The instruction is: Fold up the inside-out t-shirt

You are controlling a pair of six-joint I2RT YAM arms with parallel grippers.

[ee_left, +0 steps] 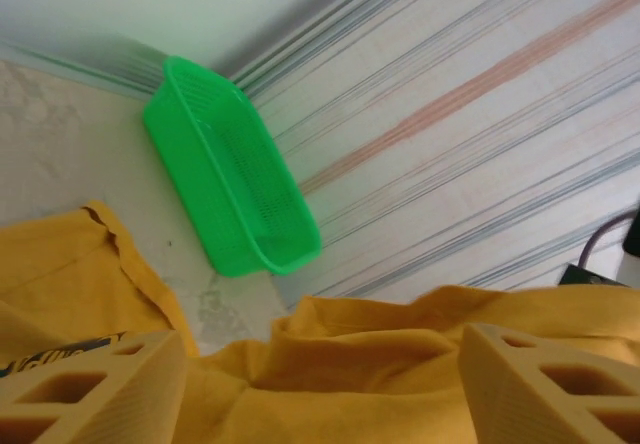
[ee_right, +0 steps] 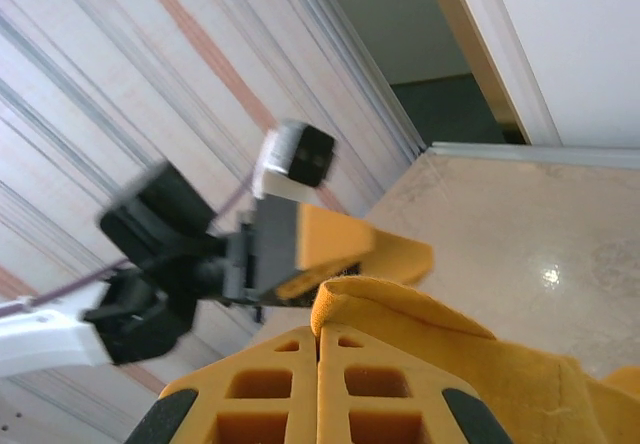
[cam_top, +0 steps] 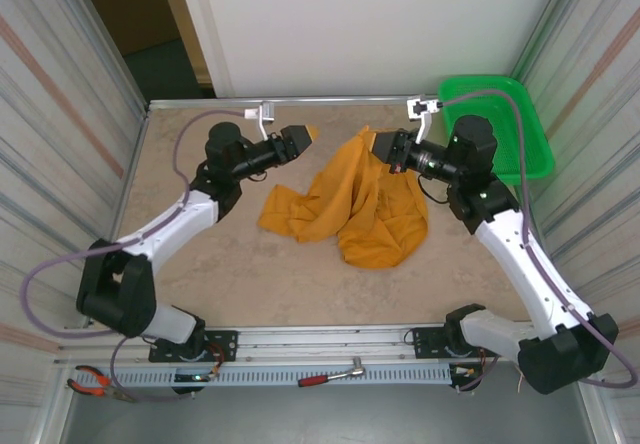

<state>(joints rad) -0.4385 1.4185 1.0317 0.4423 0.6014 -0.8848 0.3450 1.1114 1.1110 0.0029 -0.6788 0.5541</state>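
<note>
The inside-out t-shirt [cam_top: 350, 204] is orange-yellow and lies crumpled in the middle of the table, with one part pulled up toward the right. My right gripper [cam_top: 378, 146] is shut on a folded edge of it, and the cloth [ee_right: 480, 364] hangs away from the closed tips [ee_right: 318, 329]. My left gripper [cam_top: 303, 136] hovers just left of the raised cloth, facing the right gripper, with its fingers wide apart. From the left wrist, the shirt [ee_left: 380, 364] spreads beyond the open fingers [ee_left: 100, 384], and a bit of dark navy print [ee_left: 60, 354] shows at the left. The left gripper [ee_right: 370, 249] also appears from the right wrist.
A green plastic basket [cam_top: 520, 124] sits at the back right corner, seen also from the left wrist [ee_left: 230, 174]. Striped wall panels close both sides. Red-handled pliers [cam_top: 90, 382] and a red-handled wrench [cam_top: 330, 375] lie on the front rail below the table edge.
</note>
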